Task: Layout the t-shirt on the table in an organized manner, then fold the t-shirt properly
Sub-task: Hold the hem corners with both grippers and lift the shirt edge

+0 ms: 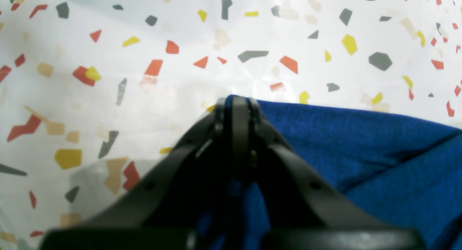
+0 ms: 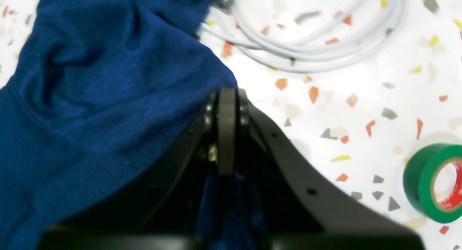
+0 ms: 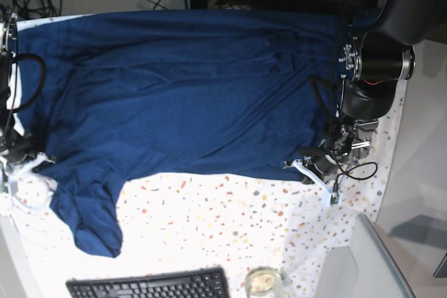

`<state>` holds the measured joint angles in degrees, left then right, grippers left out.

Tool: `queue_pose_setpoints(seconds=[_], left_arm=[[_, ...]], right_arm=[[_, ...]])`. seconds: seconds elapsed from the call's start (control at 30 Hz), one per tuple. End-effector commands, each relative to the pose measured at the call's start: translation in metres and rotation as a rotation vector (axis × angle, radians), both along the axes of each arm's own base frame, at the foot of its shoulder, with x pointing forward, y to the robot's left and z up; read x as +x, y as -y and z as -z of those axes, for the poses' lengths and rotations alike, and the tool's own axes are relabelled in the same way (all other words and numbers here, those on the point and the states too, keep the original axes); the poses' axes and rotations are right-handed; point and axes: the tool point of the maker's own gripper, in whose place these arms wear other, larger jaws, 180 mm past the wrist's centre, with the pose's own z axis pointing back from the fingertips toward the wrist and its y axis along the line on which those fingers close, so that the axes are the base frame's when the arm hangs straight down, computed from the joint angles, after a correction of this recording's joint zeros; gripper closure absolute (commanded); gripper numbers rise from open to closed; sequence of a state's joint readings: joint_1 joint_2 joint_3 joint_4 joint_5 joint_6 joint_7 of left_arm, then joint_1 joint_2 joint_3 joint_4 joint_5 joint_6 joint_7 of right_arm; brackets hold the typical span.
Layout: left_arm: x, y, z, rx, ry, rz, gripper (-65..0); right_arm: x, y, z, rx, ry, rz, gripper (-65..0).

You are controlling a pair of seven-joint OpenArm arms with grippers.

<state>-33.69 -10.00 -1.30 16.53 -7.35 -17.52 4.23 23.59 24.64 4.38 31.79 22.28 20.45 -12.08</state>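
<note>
The dark navy t-shirt (image 3: 181, 95) lies spread wide over the speckled table (image 3: 230, 221), with one sleeve (image 3: 91, 221) hanging toward the front. At the shirt's lower right corner in the base view, my left gripper (image 3: 302, 167) is shut on the hem. The left wrist view shows its jaws (image 1: 236, 102) closed, with the shirt's blue cloth (image 1: 361, 152) pinched between them. My right gripper (image 2: 227, 94) is shut on the t-shirt (image 2: 101, 98) at its edge, blue fabric showing between the fingers. In the base view the right gripper (image 3: 24, 160) sits at the far left edge by the sleeve.
A coil of white cable (image 2: 306, 44) lies just beyond the right gripper and a green tape roll (image 2: 436, 181) stands to its right. A black keyboard (image 3: 150, 285) and a glass jar (image 3: 262, 282) sit at the front edge. Cables crowd the back.
</note>
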Motion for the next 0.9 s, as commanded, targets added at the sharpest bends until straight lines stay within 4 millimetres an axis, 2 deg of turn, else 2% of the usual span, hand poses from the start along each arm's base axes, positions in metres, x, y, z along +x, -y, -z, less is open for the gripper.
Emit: queue_pose_setpoints(seconds=[0.0, 0.07, 0.17, 0.27, 0.4, 0.5, 0.7, 0.87], left_arm=[[0.008, -0.002, -0.009, 0.013, 0.016, 0.012, 0.0], [0.007, 0.001, -0.012, 0.025, 0.0, 0.032, 0.0], [0.012, 0.002, -0.029, 0.044, 0.018, 0.053, 0.0], [0.015, -0.017, -0.058, 0.034, 0.07, -0.013, 0.0], [0.007, -0.035, -0.084, 0.054, 0.104, -0.056, 0.0], [-0.003, -0.035, -0.09, 0.08, 0.11, -0.043, 0.0], [-0.026, -0.038, -0.09, 0.109, 0.122, -0.037, 0.0], [-0.032, -0.038, -0.088, 0.117, 0.121, -0.033, 0.0]], right_arm=[[0.017, 0.014, -0.025, -0.022, 0.066, 0.005, 0.0], [0.018, 0.013, -0.027, -0.024, 0.066, -0.002, 0.0], [0.014, 0.011, -0.028, -0.034, 0.07, -0.017, 0.0], [0.008, 0.007, -0.027, -0.045, 0.06, -0.042, 0.0], [0.002, 0.002, -0.028, -0.055, 0.056, -0.065, 0.0], [0.0, 0.0, -0.029, -0.06, 0.063, -0.075, 0.0], [-0.007, 0.001, -0.024, -0.061, 0.051, -0.074, 0.0], [-0.008, 0.002, -0.023, -0.062, 0.05, -0.071, 0.0]])
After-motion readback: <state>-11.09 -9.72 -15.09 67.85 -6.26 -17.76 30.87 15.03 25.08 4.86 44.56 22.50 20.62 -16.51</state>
